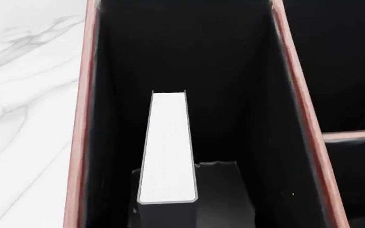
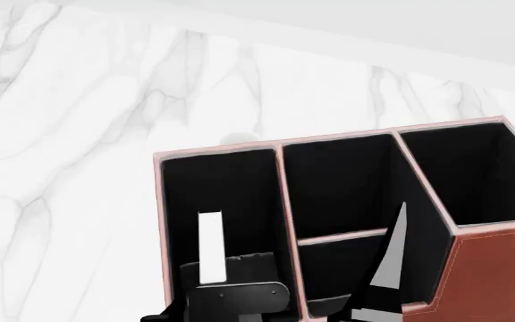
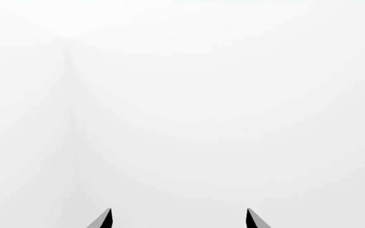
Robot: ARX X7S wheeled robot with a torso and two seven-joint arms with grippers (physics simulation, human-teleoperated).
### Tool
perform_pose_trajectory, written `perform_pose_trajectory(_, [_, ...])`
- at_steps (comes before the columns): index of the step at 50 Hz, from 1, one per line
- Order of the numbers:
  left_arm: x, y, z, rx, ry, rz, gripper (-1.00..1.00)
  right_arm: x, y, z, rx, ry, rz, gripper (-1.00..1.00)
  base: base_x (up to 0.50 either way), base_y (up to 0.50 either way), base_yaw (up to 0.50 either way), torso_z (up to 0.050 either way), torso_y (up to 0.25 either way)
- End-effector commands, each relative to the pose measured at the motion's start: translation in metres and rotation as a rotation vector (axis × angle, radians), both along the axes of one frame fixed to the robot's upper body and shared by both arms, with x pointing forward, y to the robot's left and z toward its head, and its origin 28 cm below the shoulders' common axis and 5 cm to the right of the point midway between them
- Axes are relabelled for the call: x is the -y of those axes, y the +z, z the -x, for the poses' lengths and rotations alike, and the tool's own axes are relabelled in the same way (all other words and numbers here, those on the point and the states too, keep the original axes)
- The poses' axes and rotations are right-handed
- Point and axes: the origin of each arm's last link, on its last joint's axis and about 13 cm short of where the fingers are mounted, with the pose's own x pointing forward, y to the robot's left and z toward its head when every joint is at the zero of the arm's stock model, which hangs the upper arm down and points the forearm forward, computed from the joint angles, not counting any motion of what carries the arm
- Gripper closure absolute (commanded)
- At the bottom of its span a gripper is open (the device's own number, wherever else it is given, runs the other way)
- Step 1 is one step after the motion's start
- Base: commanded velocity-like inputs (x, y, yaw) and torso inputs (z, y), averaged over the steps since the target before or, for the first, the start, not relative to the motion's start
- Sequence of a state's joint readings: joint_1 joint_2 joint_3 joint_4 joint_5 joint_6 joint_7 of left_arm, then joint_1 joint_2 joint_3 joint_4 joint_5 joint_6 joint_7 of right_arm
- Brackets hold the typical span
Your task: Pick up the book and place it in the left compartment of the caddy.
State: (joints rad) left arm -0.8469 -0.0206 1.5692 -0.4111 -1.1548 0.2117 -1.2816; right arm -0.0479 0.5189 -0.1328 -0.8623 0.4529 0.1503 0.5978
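Observation:
The reddish-brown caddy (image 2: 490, 275) with pink rims (image 1: 81, 142) fills the lower head view. Its long black-lined left compartment (image 2: 239, 194) (image 1: 227, 95) holds the book (image 1: 167, 147) (image 2: 210, 245), upright with its white page edges up and clear of both side walls. My left gripper (image 2: 211, 272) (image 1: 167, 216) reaches down into that compartment, open and clear of the book; its black fingers hardly stand out from the lining. My right gripper (image 2: 466, 215) (image 3: 178, 219) is open and empty, pointing up in front of the caddy's right half.
White marble tabletop (image 2: 78, 134) (image 1: 24, 118) spreads left of and behind the caddy. Two smaller middle sections (image 2: 347, 188) and a right section (image 2: 472, 174) lie beside the left compartment. The right wrist view shows only blank white wall.

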Motion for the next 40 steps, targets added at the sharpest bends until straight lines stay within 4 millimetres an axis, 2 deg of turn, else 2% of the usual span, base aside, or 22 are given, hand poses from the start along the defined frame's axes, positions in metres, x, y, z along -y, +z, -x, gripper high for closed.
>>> perform_pose_trajectory(1, [0.003,0.009,-0.009,0.057,0.011,0.029,-1.0,0.003,0.0,-0.005,0.017,-0.009,-0.001,-1.0,0.0,0.0,0.0,0.0,0.0])
perform_pose_trajectory(19, [-0.002,0.031,0.0,0.137,0.003,0.029,-1.0,0.003,0.0,-0.005,0.02,-0.009,0.001,-1.0,0.0,0.0,0.0,0.0,0.0])
perform_pose_trajectory(27, [-0.007,0.057,0.013,0.184,-0.055,0.062,-1.0,0.003,0.001,-0.004,0.021,-0.01,0.0,-1.0,0.0,0.0,0.0,0.0,0.0])
perform_pose_trajectory(40, [-0.014,0.087,0.035,0.237,-0.147,0.1,-1.0,0.003,0.002,-0.004,0.025,-0.008,0.0,-1.0,0.0,0.0,0.0,0.0,0.0])
